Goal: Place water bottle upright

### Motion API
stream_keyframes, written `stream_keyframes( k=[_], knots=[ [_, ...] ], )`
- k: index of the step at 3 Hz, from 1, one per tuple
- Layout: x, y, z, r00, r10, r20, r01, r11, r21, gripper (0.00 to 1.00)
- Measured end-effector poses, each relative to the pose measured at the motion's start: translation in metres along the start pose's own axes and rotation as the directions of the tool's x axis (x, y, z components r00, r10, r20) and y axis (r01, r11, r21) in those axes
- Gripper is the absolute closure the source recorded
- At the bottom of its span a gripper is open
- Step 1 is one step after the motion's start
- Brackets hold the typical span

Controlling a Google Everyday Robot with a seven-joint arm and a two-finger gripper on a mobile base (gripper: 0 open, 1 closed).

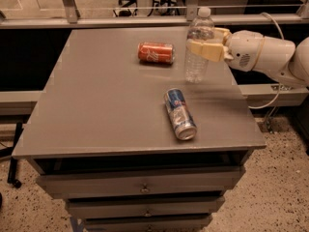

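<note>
The water bottle, clear ribbed plastic with a white cap, stands upright at the far right of the grey tabletop, its base on or just above the surface. My gripper comes in from the right. Its cream fingers are closed around the bottle's upper body. The white arm extends off the right edge of the view.
An orange soda can lies on its side left of the bottle. A blue-and-silver can lies on its side nearer the front right. Drawers sit below the tabletop. A metal rail runs behind the table.
</note>
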State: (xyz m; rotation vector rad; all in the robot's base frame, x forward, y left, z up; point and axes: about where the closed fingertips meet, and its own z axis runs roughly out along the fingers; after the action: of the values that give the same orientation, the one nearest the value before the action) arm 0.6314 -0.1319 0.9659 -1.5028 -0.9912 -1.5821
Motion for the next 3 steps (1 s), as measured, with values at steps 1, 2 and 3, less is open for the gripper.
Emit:
stream_keyframes(
  k=[1,2,3],
  knots=[
    [-0.011,0.002,-0.003,1.000,0.002,0.001,-0.002,1.0000,0.006,1.00],
    [-0.019,0.004,-0.004,1.000,0.004,0.003,-0.004,1.0000,0.007,0.95],
    [-0.026,0.008,-0.005,1.000,0.002,0.003,-0.002,1.0000,0.007,0.71]
  ],
)
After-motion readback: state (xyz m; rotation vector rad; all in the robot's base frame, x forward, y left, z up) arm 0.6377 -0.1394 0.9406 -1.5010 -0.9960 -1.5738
